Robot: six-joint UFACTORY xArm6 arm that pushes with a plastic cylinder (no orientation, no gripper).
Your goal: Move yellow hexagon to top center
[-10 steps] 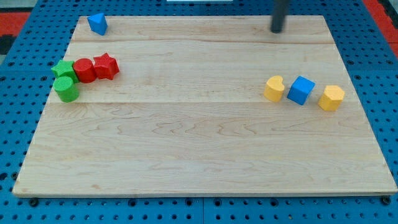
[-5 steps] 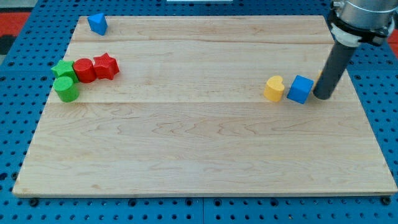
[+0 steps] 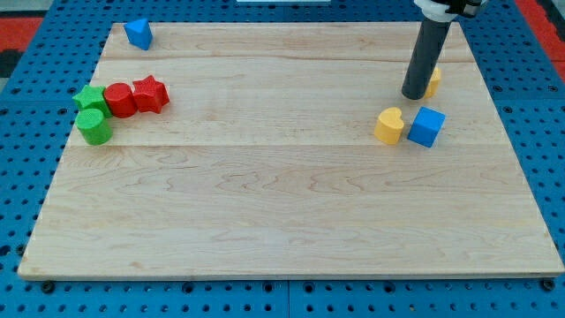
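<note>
The yellow hexagon (image 3: 433, 81) lies near the view's upper right, mostly hidden behind my rod. My tip (image 3: 413, 95) rests on the board at the hexagon's left side, touching or nearly touching it. Below the tip lie a yellow heart-shaped block (image 3: 388, 125) and a blue cube (image 3: 427, 126), side by side.
A blue block (image 3: 138, 34) sits at the view's top left corner. At the left edge lies a cluster: a green star (image 3: 90, 98), a green cylinder (image 3: 94, 127), a red cylinder (image 3: 119, 100) and a red star (image 3: 150, 93). The wooden board (image 3: 282, 221) lies on a blue pegboard.
The rod moved across the board to the yellow hexagon, which has moved up and to the left. The tip moved up-left with it. The other blocks stayed put.
</note>
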